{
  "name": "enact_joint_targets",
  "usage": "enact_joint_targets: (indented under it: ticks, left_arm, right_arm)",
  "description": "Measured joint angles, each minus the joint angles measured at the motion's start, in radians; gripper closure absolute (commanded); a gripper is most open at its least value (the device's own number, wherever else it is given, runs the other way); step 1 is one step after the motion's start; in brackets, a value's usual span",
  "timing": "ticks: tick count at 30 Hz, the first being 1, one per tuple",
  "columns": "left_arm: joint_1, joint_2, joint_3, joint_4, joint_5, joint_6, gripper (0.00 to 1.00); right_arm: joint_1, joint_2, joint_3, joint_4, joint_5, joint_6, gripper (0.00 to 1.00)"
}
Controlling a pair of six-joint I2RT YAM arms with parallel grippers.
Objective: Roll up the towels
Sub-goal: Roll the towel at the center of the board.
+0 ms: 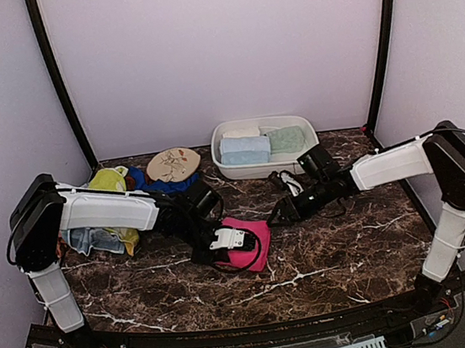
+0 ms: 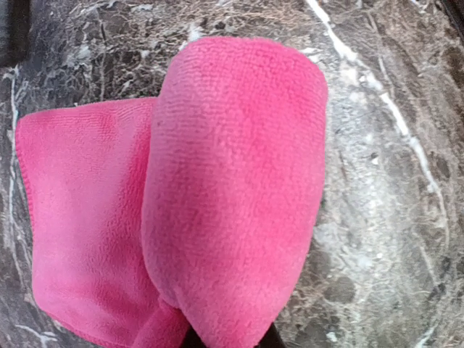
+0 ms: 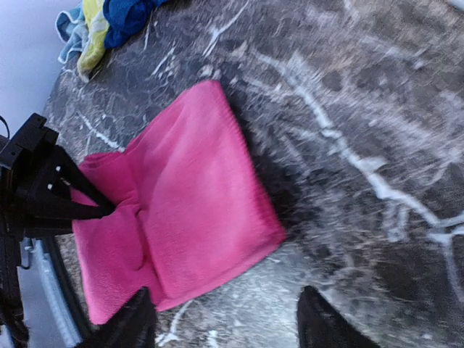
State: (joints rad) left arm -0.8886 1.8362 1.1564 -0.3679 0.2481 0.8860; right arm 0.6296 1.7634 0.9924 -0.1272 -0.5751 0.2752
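Observation:
A hot pink towel (image 1: 255,243) lies partly folded on the marble table (image 1: 336,255) in front of the arms. My left gripper (image 1: 226,241) is shut on its near-left edge. In the left wrist view the towel (image 2: 232,188) bulges over the jaws, and only the fingertips (image 2: 270,338) show. The right wrist view shows the towel (image 3: 188,210) and the left gripper (image 3: 80,206) pinching it. My right gripper (image 1: 278,214) is open and empty just right of the towel; its fingers (image 3: 134,324) are short of the towel's corner.
A white basin (image 1: 304,123) at the back holds rolled pale blue (image 1: 244,149) and mint (image 1: 287,139) towels. A pile of loose towels, yellow-green (image 1: 108,180), royal blue (image 1: 166,185) and pale blue (image 1: 92,240), lies at the left under an oval floral disc (image 1: 173,163).

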Motion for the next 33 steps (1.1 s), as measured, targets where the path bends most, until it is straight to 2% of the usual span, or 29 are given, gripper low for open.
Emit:
enact_joint_targets:
  ticks: [7, 11, 15, 17, 19, 20, 23, 27, 30, 33]
  left_arm:
    - [0.007, 0.032, 0.07, -0.2, 0.125, -0.049, 1.0]
    - [0.022, 0.068, 0.112, -0.259, 0.173, -0.068, 1.0]
    - [0.045, 0.105, 0.154, -0.306, 0.222, -0.087, 1.0]
    - [0.058, 0.13, 0.184, -0.336, 0.247, -0.093, 1.0]
    - [0.07, 0.155, 0.212, -0.366, 0.27, -0.098, 1.0]
    - [0.077, 0.171, 0.229, -0.383, 0.284, -0.1, 1.0]
    - [0.089, 0.2, 0.264, -0.423, 0.312, -0.106, 1.0]
    - [0.098, 0.246, 0.322, -0.485, 0.339, -0.113, 1.0]
    - [0.108, 0.288, 0.373, -0.541, 0.366, -0.117, 1.0]
    - [0.118, 0.327, 0.422, -0.596, 0.391, -0.122, 1.0]
  right_arm:
    - [0.003, -0.28, -0.107, 0.02, 0.515, -0.075, 0.0]
    - [-0.012, -0.447, -0.194, 0.08, 0.707, -0.074, 0.0]
    - [-0.03, -0.612, -0.362, 0.239, 0.681, -0.09, 0.03]
    - [-0.011, -0.669, -0.453, 0.312, 0.638, -0.131, 0.11]
    - [0.068, -0.709, -0.518, 0.337, 0.635, -0.19, 0.22]
    - [0.116, -0.718, -0.53, 0.336, 0.643, -0.222, 0.23]
    - [0.277, -0.729, -0.533, 0.333, 0.678, -0.319, 0.19]
    - [0.567, -0.715, -0.54, 0.337, 0.806, -0.489, 0.19]
    - [0.754, -0.583, -0.513, 0.343, 0.928, -0.637, 0.2]
    - [0.836, -0.428, -0.475, 0.353, 1.006, -0.777, 0.22]
